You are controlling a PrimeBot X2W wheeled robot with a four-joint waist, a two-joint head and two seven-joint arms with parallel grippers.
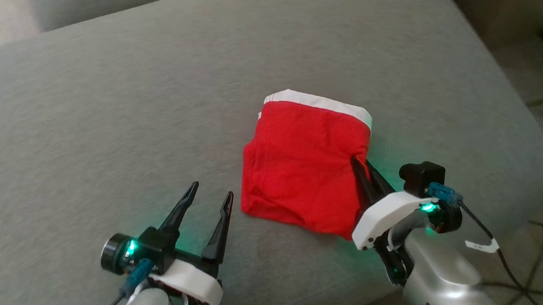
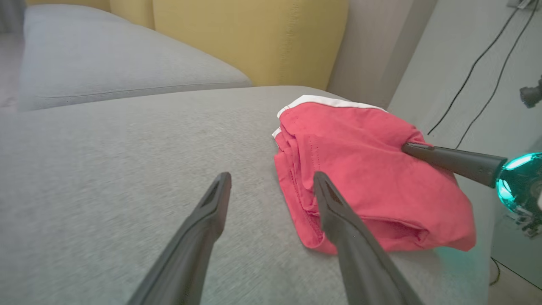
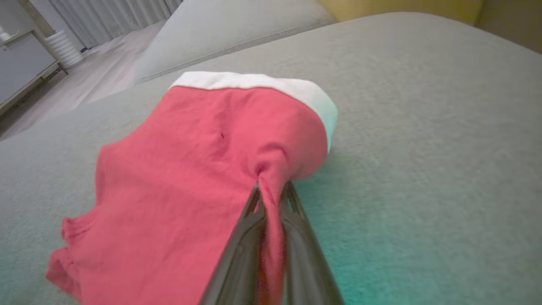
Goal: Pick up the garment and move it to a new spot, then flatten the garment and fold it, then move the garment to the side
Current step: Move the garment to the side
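Left end effector point(image 1: 213, 190), spread wide, hovers left of the red boxer briefs point(image 1: 299, 169); right end effector point(image 1: 355, 161) pinches their right edge.

Home, living room.
- Broad grey upholstered sofa seat point(image 1: 158, 114) spans most of head view.
- Second grey cushion point(image 2: 106, 63) at 10 o'clock in left wrist view.
- Mustard-yellow back cushions point(image 2: 250, 38) at 12 o'clock there.
- Pleated curtains point(image 3: 123, 17) at 11 o'clock in right wrist view.
- Pale low cabinet point(image 3: 21, 63) and white ribbed cylinder point(image 3: 63, 48) at 10 o'clock, on light floor point(image 3: 84, 84).
- Dark cables point(image 1: 527, 289) on floor at 4 o'clock in head view.
- Red garment point(image 1: 299, 164) with white waistband on seat: household laundry.
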